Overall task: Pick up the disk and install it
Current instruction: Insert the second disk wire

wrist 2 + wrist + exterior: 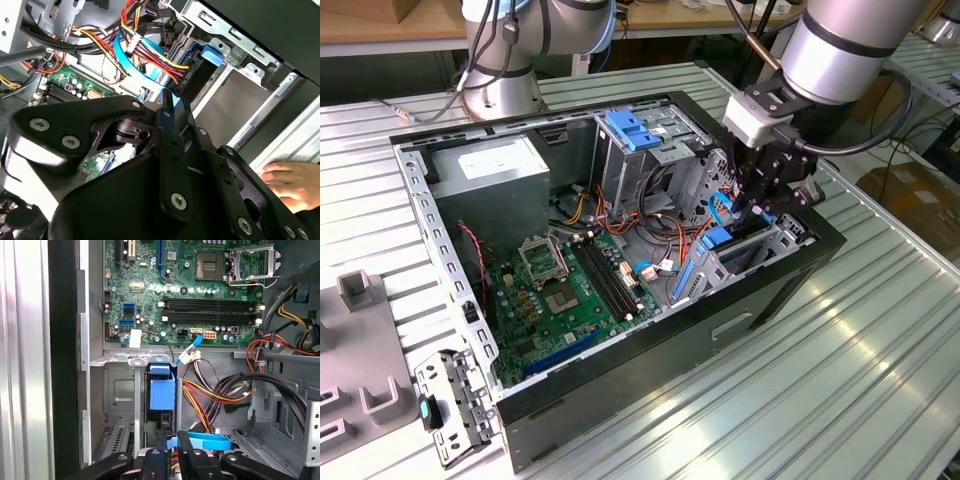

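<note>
A: Exterior view: end effector [767, 200] is down in the computer case [620, 390] at the drive cage [745, 250], fingers nearly closed.

B: Disk [162, 392]?

A: Already slotted in the cage. Install step, I'd say; seating looks nearly done.

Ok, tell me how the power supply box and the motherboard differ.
The power supply box is grey metal with a white sticker; the motherboard is green. The power supply box is a thick block; the motherboard is a thin flat board. In the exterior view the power supply box fills the far corner of the case, while the motherboard lies on its floor, nearer the camera. Both sit inside that open black case.
</note>
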